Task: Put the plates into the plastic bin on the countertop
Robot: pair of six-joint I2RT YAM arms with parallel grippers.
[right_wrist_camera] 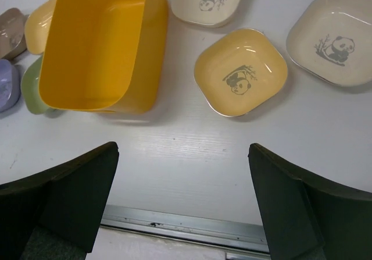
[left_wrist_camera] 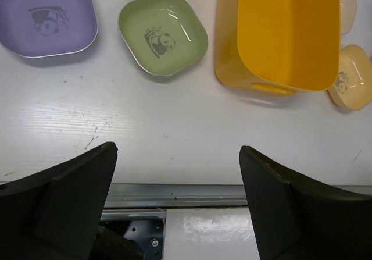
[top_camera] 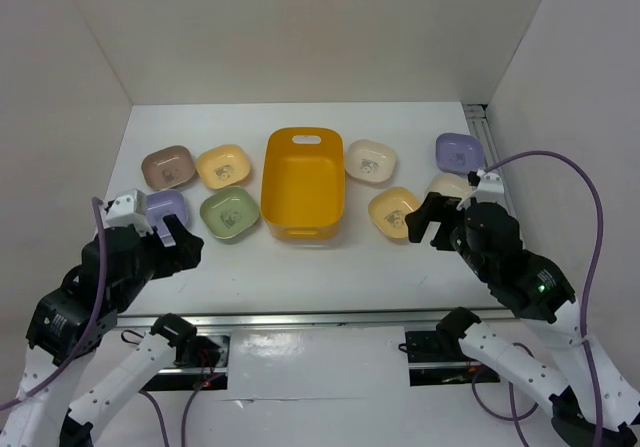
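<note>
Eight plates: all lie on the desk (top_camera: 330, 267); none is in the plastic bin (top_camera: 303, 187) yet. Four are left of it and four right.
Left group: taupe plate (top_camera: 167, 166) and yellow plate (top_camera: 223, 165) at the back; lavender plate (top_camera: 165, 207) and green plate (top_camera: 229, 213) in front. The green one is just beside the bin's near-left corner.
Right group: cream plate (top_camera: 370, 160) just beside the bin's far-right side; second yellow plate (top_camera: 393, 210) nearer the front; second lavender plate (top_camera: 459, 151) far right; second cream plate (top_camera: 450, 185) partly hidden behind the right arm.
Plastic bin: mid-desk, upright, empty, with its handle slot at the far end.
Left end effector (left_wrist_camera: 177, 155): jaws spread wide and holding nothing. It hovers over the desk's near edge above the metal rail (top_camera: 320, 317), with the green plate ahead.
Right end effector (right_wrist_camera: 183, 149): jaws spread wide and holding nothing. It hovers over the near edge with the second yellow plate straight ahead.
Arm pose: both arms are folded low with their wrists pitched forward and down, each angled slightly inward toward the bin.
Step in hand (judged): the first pick has not begun.
Method (judged): take the nearest plate on each side first. Put one finger inside the sloped rim and one outside, then pinch the near wall. Lift above the bin's rim before crossing it and release low over its floor. Let the arms take turns there.
Risk (judged): a shallow plate may skid on the smooth desk if nudged before the pinch closes.
</note>
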